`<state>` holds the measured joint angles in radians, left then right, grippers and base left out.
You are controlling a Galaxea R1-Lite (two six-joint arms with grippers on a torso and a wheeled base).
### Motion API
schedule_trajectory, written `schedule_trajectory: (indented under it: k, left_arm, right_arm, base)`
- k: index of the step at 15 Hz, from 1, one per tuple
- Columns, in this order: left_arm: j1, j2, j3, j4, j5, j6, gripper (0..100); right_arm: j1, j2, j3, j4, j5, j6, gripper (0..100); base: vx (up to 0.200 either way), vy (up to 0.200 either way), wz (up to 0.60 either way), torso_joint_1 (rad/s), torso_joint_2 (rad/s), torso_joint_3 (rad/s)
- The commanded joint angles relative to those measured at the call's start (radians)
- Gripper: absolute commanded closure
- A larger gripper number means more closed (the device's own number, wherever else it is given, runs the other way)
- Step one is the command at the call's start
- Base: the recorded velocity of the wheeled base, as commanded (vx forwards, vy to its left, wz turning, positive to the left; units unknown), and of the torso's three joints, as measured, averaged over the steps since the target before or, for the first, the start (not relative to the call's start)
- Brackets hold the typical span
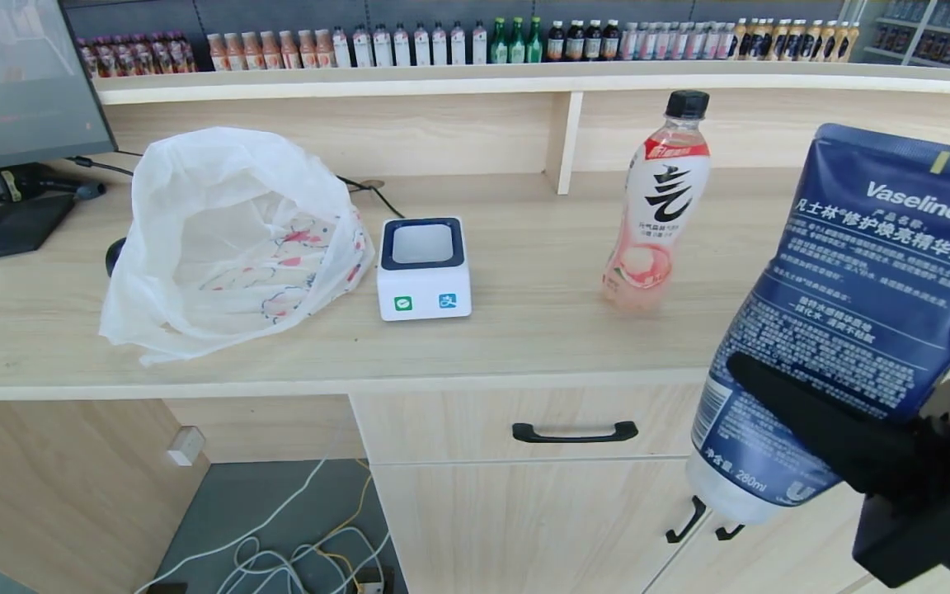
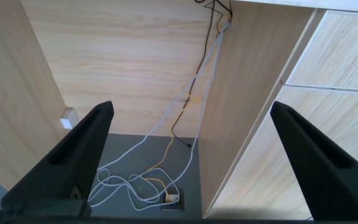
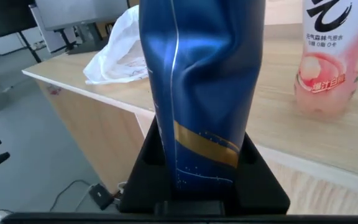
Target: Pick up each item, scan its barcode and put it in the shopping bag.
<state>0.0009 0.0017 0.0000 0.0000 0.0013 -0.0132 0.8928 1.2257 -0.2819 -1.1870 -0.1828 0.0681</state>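
scanning looks to be the step in hand: the right gripper [image 1: 842,437] is clamped across the lower body of the blue lotion tube [image 1: 862,313], cap end down. it holds the tube in the air off the front edge of the bench [image 1: 524,338], near its right end. the right wrist view shows the tube pinched and creased between the two fingers. so the pick is done for this item, and neither the scan nor the bagging is. the scanner [image 1: 424,268] sits near the middle of the bench with its window facing up. just beside it, toward the left end, the shopping bag [image 1: 228,239] lies slumped with its mouth open to the front. a pink drink bottle [image 1: 658,206] stands upright nearer the right end, untouched, and waits its turn. the left gripper [image 2: 191,168] hangs with its fingers spread wide and nothing between them, low in front of the cupboard opening below the bench. next, i judge, the tube must travel in over the front edge to the scanner, well clear of the bottle. its printed face, with what looks like a barcode near the cap end, must tip down toward the window.
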Motion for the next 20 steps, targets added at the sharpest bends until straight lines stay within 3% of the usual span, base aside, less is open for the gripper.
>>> schedule_trajectory:
  k: [1,4,8,20]
  left_arm:
    - [0.001,0.0,0.0,0.0,0.0,-0.001,0]
    - [0.001,0.0,0.0,0.0,0.0,-0.001,0]
    - [0.001,0.0,0.0,0.0,0.0,-0.001,0]
    - [0.001,0.0,0.0,0.0,0.0,-0.001,0]
  right_arm:
    - [-0.012,0.021,-0.006,0.0,0.045,0.013,100]
    - [-0.014,0.066,-0.025,-0.002,0.178,0.099,100]
    - [-0.014,0.139,-0.148,-0.003,0.287,0.268,100]
    - [-0.014,0.227,-0.206,-0.009,0.706,0.368,100]
  base:
    - [0.0,0.0,0.0,0.0,0.0,0.0]
    - [0.0,0.0,0.0,0.0,0.0,0.0]
    - [0.0,0.0,0.0,0.0,0.0,0.0]
    - [0.0,0.0,0.0,0.0,0.0,0.0]
